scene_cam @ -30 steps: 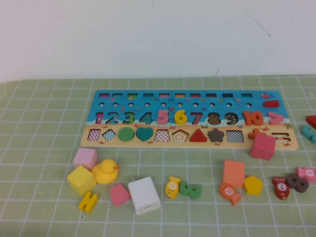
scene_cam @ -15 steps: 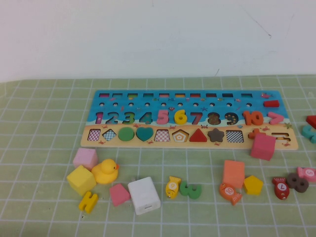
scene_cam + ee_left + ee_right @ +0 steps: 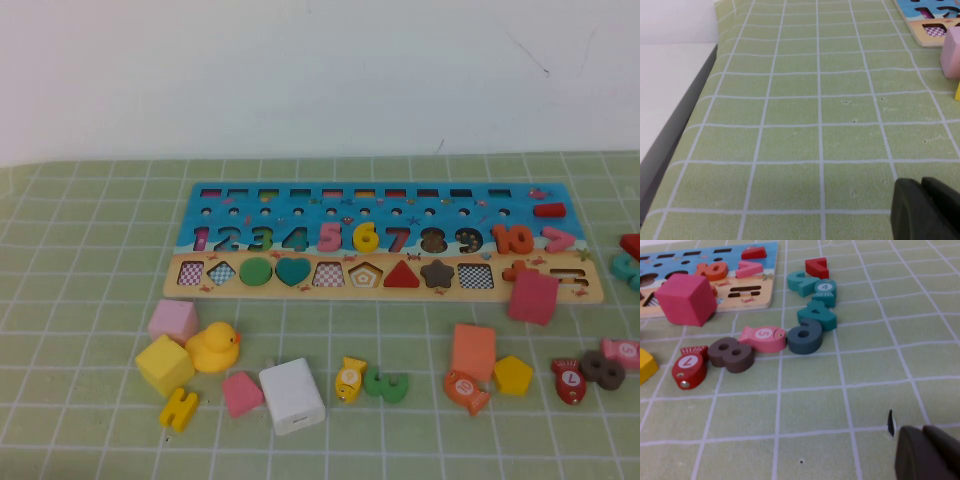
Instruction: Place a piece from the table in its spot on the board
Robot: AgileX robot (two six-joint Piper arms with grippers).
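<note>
Board (image 3: 385, 205) lies on desk (image 3: 80, 260), long side across. Yellow piece "6" (image 3: 366, 237) sits in its slot in blue numeral row, between pink 5 (image 3: 330, 237) and 7 (image 3: 398, 239). Tan strip below holds green circle (image 3: 256, 271), teal heart (image 3: 292, 270), red triangle (image 3: 400, 275), star (image 3: 437, 272); other cut-outs show checker. Magenta cube (image 3: 533, 297) overlaps board's 5 o'clock corner. Left pincer (image 3: 925, 210): dark tip over bare mat, shut. Right pincer (image 3: 927, 452): same, near loose numerals.
</note>
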